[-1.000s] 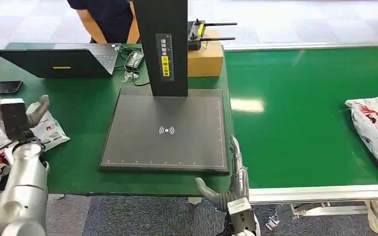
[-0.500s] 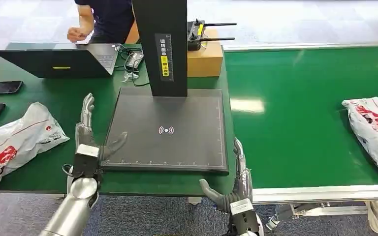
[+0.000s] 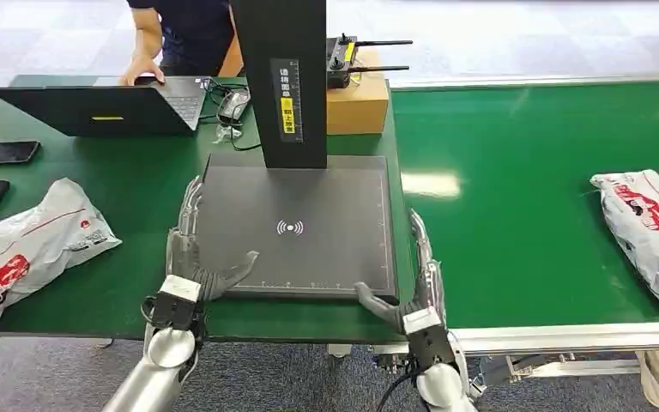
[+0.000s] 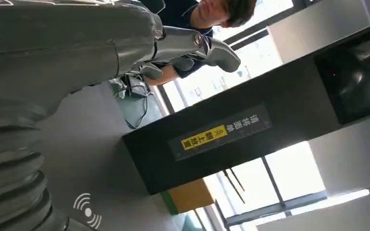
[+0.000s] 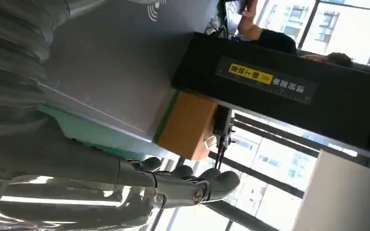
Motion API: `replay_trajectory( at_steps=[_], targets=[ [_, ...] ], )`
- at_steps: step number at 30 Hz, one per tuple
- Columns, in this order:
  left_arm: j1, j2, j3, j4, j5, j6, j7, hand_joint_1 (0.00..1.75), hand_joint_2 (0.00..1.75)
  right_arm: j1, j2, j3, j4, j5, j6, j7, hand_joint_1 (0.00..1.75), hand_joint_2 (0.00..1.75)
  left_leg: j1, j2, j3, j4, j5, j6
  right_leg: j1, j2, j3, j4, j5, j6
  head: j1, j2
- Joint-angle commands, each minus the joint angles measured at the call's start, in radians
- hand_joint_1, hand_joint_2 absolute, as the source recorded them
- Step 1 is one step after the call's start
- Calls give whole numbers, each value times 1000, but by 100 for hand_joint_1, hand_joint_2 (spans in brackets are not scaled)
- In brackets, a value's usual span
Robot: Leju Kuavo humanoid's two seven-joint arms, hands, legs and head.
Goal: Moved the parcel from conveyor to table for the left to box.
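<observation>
A white plastic mailer parcel with red print lies on the green conveyor belt, so by my judgement carrying it to the green table is still open. A second white mailer bag already rests at the table's left end. The left hand and right hand hover with fingers spread, holding nothing, at the left and right edges of the dark scanner pad.

Both silver arms come up from below with forearms raised, left hand and right hand both empty, held edge-up with palms facing each other, fingers straight and pointing forward, thumbs sticking inward toward one another, the two hands well apart.
</observation>
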Motion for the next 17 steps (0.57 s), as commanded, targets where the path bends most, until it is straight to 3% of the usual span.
replay_trajectory(
  at_steps=[1,8,17],
  targets=[
    [3,-5,36,-16,0,-2,5,0,175,-163,-32,-51,205,-25,30,7,0,175,1,0,3,-2,0,-3,0,1,4,-3,0,2,0,0],
    [3,-11,64,8,-20,-5,5,0,175,-266,-34,-36,309,-36,41,3,0,175,1,0,3,-1,0,-2,0,1,3,-1,0,2,0,0],
    [3,-11,64,8,-20,-5,5,0,175,-266,-34,-36,309,-36,41,3,0,175,1,-1,2,-1,0,-2,0,-1,2,-1,0,2,0,0]
  ],
)
